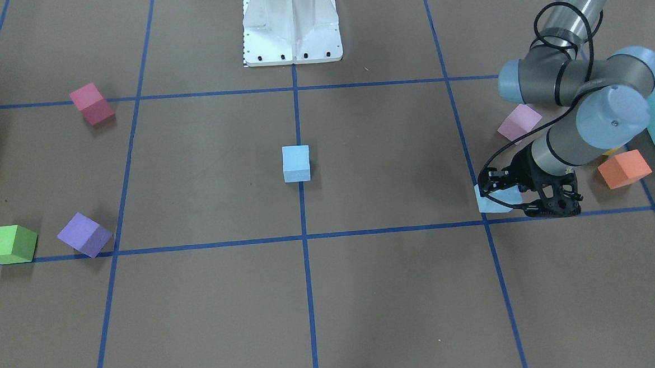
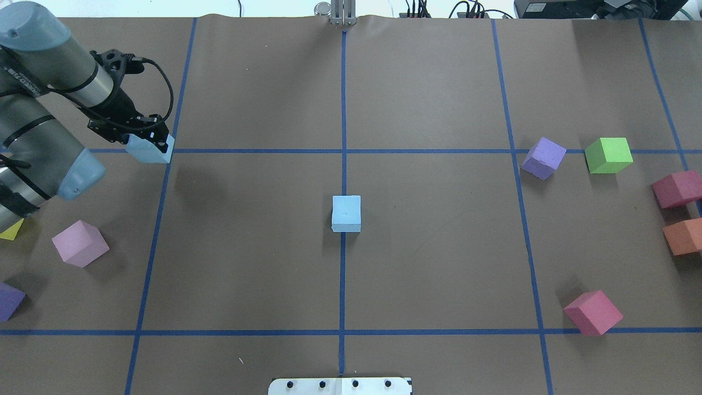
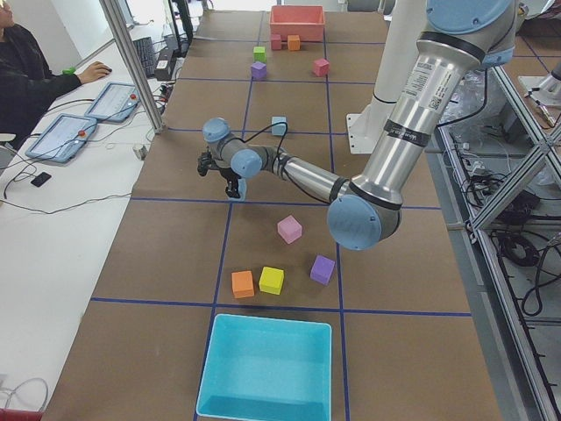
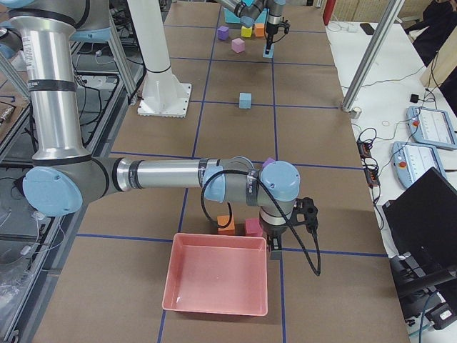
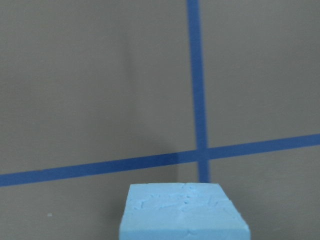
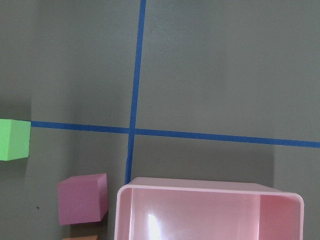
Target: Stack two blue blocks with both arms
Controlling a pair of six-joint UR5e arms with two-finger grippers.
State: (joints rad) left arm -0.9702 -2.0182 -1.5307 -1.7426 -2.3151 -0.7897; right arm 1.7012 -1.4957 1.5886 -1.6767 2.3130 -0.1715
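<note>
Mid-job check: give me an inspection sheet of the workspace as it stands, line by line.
Surface: brown table with a blue tape grid.
Job's things: centre blue block sits alone on the middle tape line; second blue block is at the left gripper, not yet stacked.
Clutter: purple cube, green cube, pink cube, turquoise box, pink tray.
Grippers: left gripper appears closed on the second blue block; right gripper hangs beside the pink tray, state cannot be told.
Cables: black cable loops off the left wrist.
Surroundings: seated operator at a side desk.
</note>
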